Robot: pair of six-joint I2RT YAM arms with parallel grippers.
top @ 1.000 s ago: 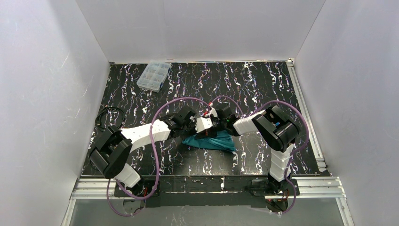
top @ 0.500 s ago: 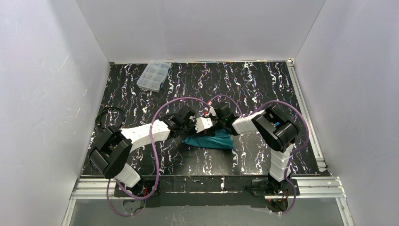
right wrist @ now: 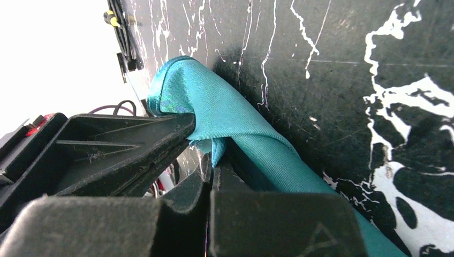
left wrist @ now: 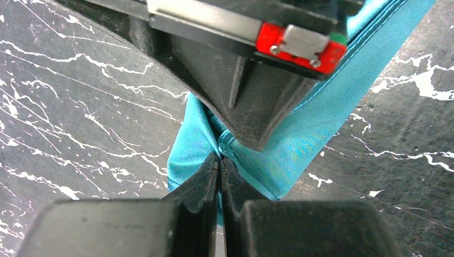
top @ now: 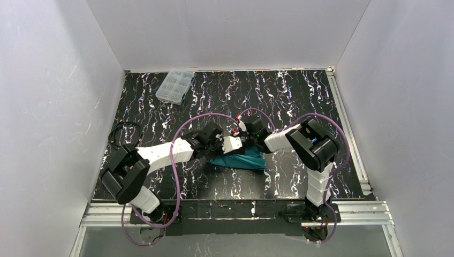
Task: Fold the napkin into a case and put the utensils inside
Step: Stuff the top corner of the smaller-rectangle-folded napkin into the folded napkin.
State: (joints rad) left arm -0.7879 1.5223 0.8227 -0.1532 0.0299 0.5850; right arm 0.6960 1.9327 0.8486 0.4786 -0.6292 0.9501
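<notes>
Napkin [top: 239, 160] is seen bunched at centre of the top view, on the dark marbled worktop [top: 300, 96], partly hidden under both wrists. Left gripper [left wrist: 219, 160] is pressed together, w/ a fold of cloth pinched at its tips (lower centre, left wrist view). Right gripper [right wrist: 212, 163] is likewise closed, a pleat of napkin nipped between its fingers. The 2 grippers are brought tip-to-tip at the cloth's upper-left part. Clear compartment box [top: 175, 86] is sat upper left, well apart.
</notes>
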